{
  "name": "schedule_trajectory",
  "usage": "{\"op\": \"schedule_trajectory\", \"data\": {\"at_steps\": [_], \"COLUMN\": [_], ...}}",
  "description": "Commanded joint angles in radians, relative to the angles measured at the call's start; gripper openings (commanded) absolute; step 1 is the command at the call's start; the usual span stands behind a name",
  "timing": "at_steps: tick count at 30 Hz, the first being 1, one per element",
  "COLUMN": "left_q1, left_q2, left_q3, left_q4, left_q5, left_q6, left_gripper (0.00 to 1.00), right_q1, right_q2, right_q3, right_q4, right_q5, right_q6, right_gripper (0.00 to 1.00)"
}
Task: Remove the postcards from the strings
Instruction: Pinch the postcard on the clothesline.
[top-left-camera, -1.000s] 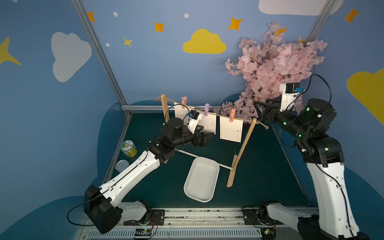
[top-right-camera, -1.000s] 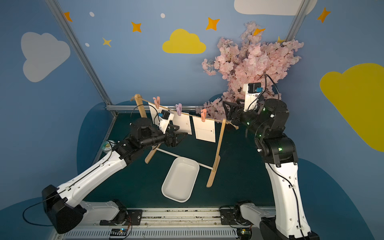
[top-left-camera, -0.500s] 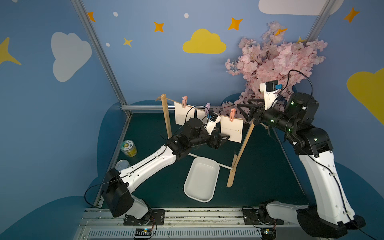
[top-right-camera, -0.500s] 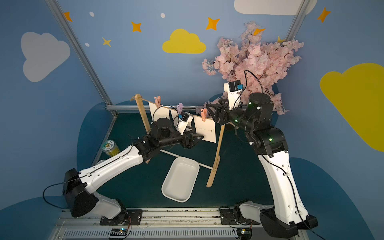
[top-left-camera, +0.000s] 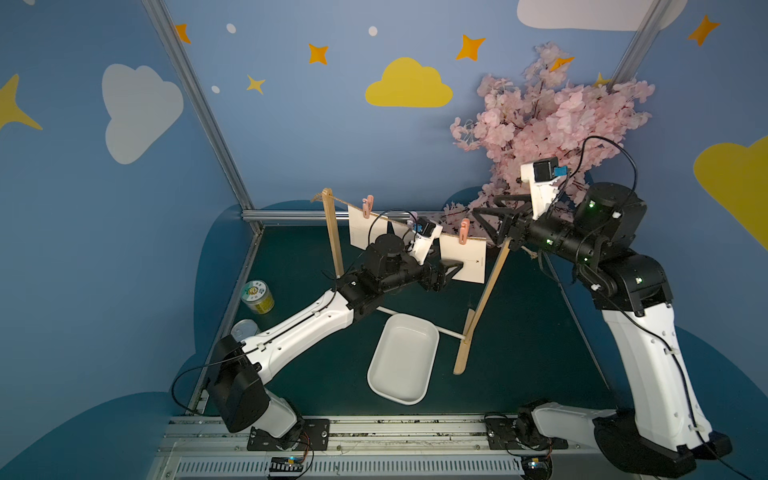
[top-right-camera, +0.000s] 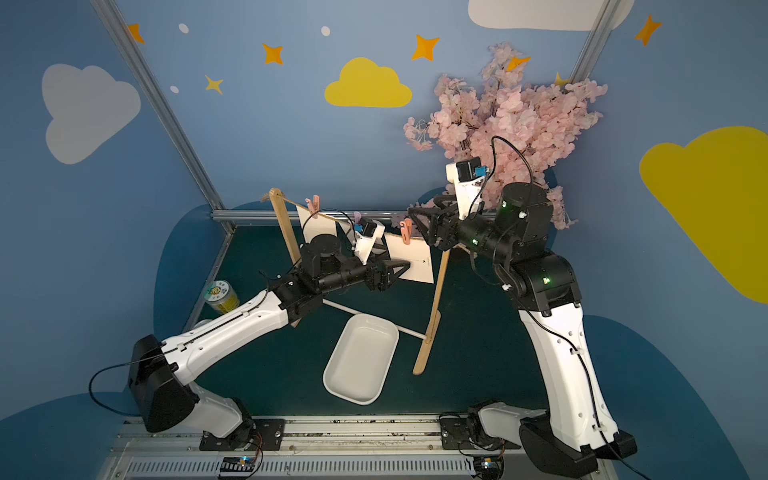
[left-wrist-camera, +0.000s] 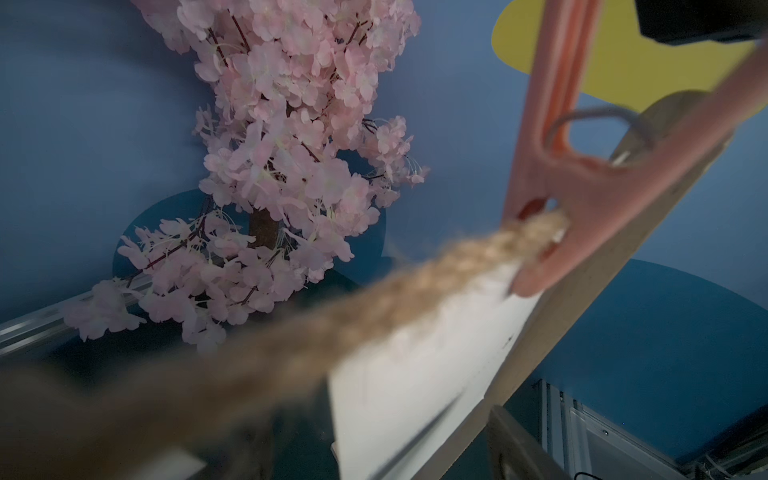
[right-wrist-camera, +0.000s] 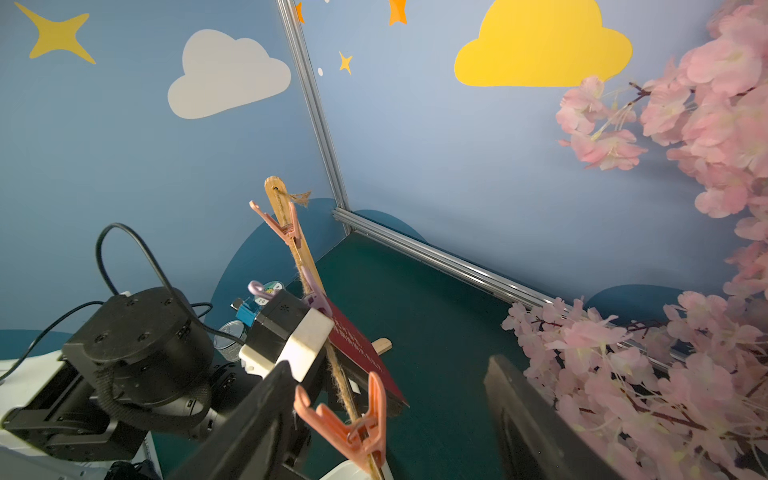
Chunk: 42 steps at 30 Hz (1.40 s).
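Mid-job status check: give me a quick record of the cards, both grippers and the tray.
cards: all on the twine; left card and right card pegged, middle mostly hidden
left gripper: open, by right card's lower corner
right gripper: open, either side of the orange peg, not closed
tray: empty

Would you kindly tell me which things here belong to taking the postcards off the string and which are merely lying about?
Job: cream-white paper postcards; tan jute twine; pastel plastic pegs; light wooden uprights; white oblong tray, probably for the cards.
Lying about: yellow-labelled round tin; silver round tin; pink artificial blossom tree.
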Motion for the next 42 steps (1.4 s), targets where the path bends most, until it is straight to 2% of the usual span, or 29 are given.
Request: {"op": "schedule_trajectory", "data": {"at_steps": [1, 15, 27, 37, 42], "left_q1": [-0.003, -0.003, -0.003, -0.001, 0.0], "left_q2": [0.007, 0.008, 0.011, 0.004, -0.002], "left_q3": [0.012, -0.045, -0.076, -0.106, -0.117], "left_q4": [0.056, 0.151, 0.206, 0.225, 0.248], "left_q5": [0.044, 0.087, 0.096, 0.101, 0.112], "left_q6": [-0.008, -0.023, -0.031, -0.031, -0.032], "left_gripper": [0.8, 0.77, 0.67, 0.67, 0.57], "right_q1": [0.006, 0.006, 0.006, 0.006, 0.006], "right_q2": [0.009, 0.026, 0.025, 0.032, 0.034], "right_q3": [0.026, 0.042, 0.037, 0.036, 0.034], "right_q4": [0.003, 0.001, 0.009, 0.014, 0.014], "right_q5": [-0.037, -0.069, -0.077, -0.082, -0.079], "right_q6": [0.006, 0.017, 0.028, 0.034, 0.032], "right_gripper": [0.74, 0.74, 0.74, 0.74, 0.74]}}
